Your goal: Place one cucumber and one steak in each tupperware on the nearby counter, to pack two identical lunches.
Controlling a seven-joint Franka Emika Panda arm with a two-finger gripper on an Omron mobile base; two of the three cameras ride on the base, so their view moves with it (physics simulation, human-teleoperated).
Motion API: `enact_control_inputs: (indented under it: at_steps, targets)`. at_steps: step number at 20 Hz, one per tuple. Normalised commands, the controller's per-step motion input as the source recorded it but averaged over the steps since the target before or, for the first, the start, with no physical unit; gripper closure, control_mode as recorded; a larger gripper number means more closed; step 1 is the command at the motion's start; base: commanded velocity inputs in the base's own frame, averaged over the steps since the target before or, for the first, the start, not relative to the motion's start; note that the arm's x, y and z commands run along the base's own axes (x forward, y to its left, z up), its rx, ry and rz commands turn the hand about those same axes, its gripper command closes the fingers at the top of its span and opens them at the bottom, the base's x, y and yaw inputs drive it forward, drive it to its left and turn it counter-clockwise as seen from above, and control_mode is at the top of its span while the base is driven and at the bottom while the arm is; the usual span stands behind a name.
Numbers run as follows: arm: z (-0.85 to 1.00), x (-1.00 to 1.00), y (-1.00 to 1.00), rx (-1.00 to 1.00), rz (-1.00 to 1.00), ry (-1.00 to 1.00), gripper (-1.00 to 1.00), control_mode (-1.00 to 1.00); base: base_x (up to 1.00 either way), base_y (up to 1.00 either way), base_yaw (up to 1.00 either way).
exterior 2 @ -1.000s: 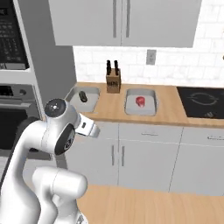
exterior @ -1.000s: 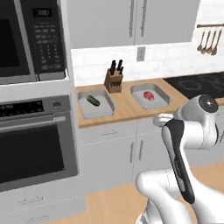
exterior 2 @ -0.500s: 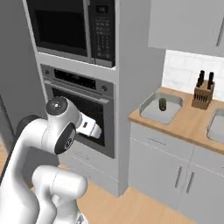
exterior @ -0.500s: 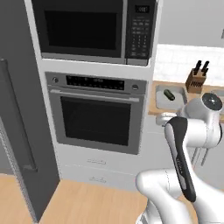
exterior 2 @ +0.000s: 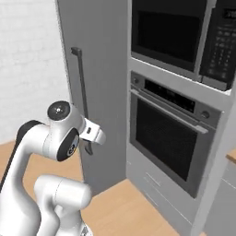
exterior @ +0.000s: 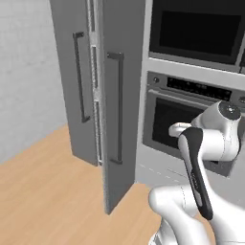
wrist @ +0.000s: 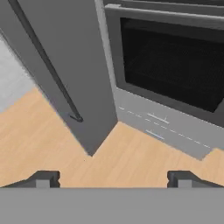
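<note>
The base has turned left since the earlier frames: the counter with its tupperware, cucumber and steak has left all views. The cameras now face a tall grey refrigerator (exterior: 115,95) with dark vertical handles (exterior: 117,107), beside a built-in oven (exterior 2: 170,138) under a microwave (exterior 2: 179,37). The gripper (wrist: 113,178) hangs empty over the wooden floor (wrist: 127,162), fingers (wrist: 43,178) spread wide apart
</note>
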Motion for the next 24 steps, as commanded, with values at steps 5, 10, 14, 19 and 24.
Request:
enact_control_inputs:
  at_steps: [5, 10, 14, 19, 24]
  targets:
    - [0.00, 0.00, 0.00, 0.00, 0.00, 0.00, -1.00, 1.00, -0.22, 1.00, 0.63]
    - [0.00, 0.00, 0.00, 0.00, 0.00, 0.00, -1.00, 1.00, 0.64, 1.00, 0.33]
    - [0.00, 0.00, 0.00, 0.00, 0.00, 0.00, -1.00, 1.00, 1.00, 1.00, 0.09]
    - [0.00, 0.00, 0.00, 0.00, 0.00, 0.00, -1.00, 1.00, 1.00, 1.00, -0.35]
    - [0.00, 0.00, 0.00, 0.00, 0.00, 0.00, -1.00, 1.00, 1.00, 1.00, -0.51]
